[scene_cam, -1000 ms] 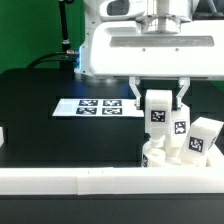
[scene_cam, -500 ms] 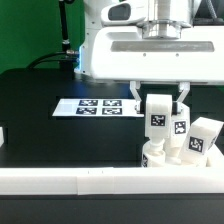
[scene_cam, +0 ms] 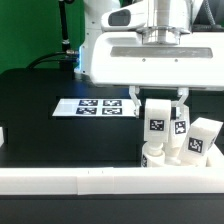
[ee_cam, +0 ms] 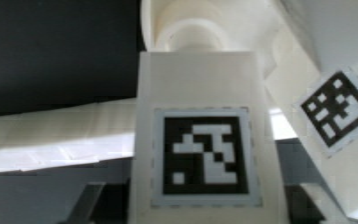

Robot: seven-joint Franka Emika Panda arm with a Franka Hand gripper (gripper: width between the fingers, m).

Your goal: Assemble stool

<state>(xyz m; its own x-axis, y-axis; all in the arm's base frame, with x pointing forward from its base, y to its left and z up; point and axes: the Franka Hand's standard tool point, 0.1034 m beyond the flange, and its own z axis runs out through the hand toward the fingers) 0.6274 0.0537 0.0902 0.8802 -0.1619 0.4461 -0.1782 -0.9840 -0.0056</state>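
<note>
My gripper [scene_cam: 158,103] is shut on a white block leg [scene_cam: 156,120] with a black-and-white tag and holds it upright. The leg hangs over the white seat [scene_cam: 156,156], which lies against the front bar at the exterior view's right; only part of the seat shows. A second tagged leg [scene_cam: 179,130] stands close beside the held one. A third [scene_cam: 203,138] leans further to the exterior view's right. In the wrist view the held leg [ee_cam: 202,120] fills the middle between my gripper's [ee_cam: 202,212] dark fingers, with the neighbouring leg's tag [ee_cam: 336,105] beside it.
The marker board [scene_cam: 95,105] lies flat on the black table behind the legs. A long white bar [scene_cam: 90,182] edges the table's front. The arm's white base block [scene_cam: 150,55] stands at the back.
My gripper has come down a little with the leg, closer to the seat. The other two legs have not moved.
</note>
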